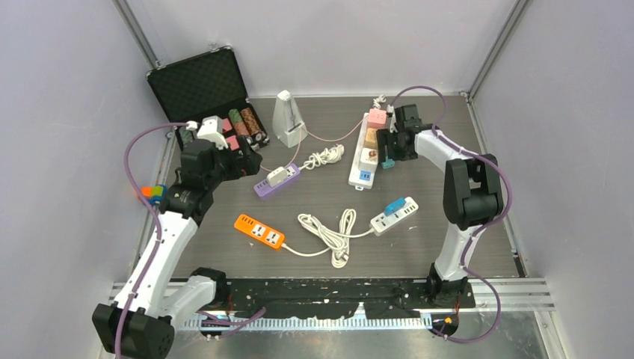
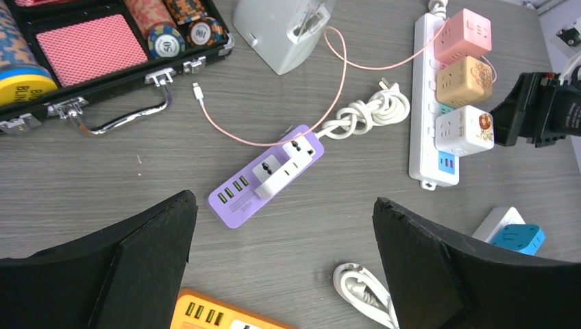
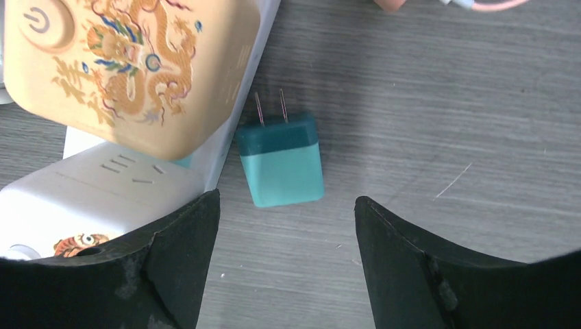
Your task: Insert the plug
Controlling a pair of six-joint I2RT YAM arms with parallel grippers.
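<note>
Right wrist view: the teal plug (image 3: 281, 161) was seen flat on the table (image 3: 445, 103), just beside the white power strip (image 3: 103, 178). The right gripper (image 3: 286, 211) was spread, empty, above it; a square grip across its sides was advised. Access was crowded by the dragon-printed cube adapter (image 3: 130, 68). The left gripper (image 2: 284, 205) was likewise spread, empty.
</note>
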